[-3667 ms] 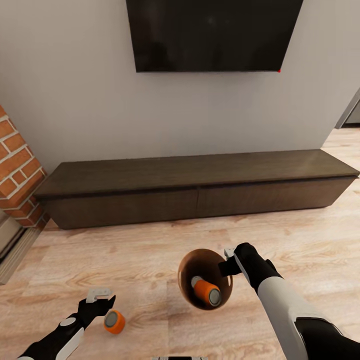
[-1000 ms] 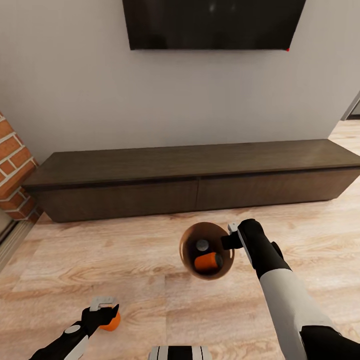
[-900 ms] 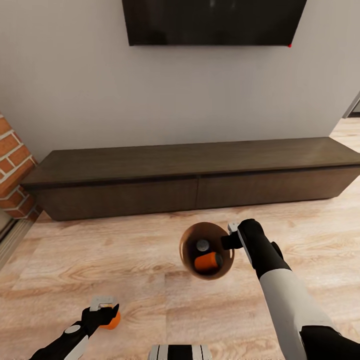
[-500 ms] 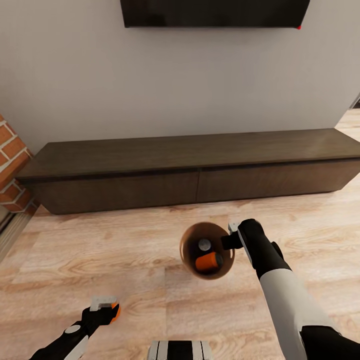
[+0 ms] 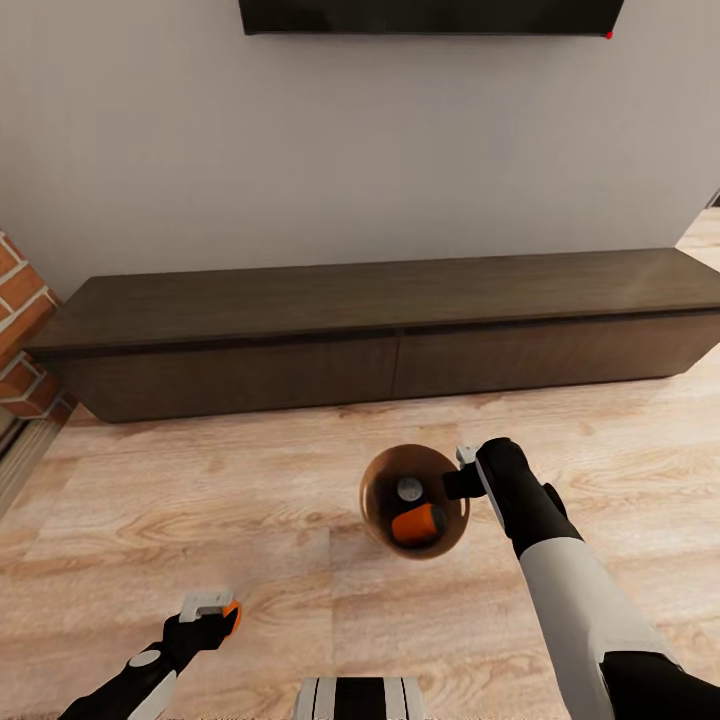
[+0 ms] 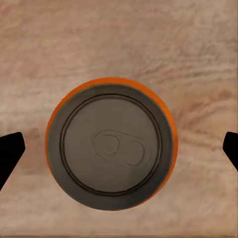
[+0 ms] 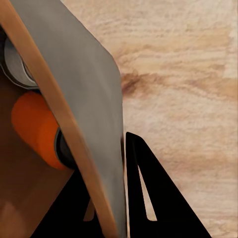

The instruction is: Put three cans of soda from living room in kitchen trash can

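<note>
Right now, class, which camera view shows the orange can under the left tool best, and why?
The left wrist view: the orange can shows its whole grey top with pull tab, between the open fingertips. In the head view the can is a small orange sliver behind the left tool.

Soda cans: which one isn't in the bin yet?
The orange can standing on the wood floor between the left hand's fingers. The other two sit inside the bin.

Black arms [image 5: 521, 497], white forearm shells [image 5: 575, 590].
</note>
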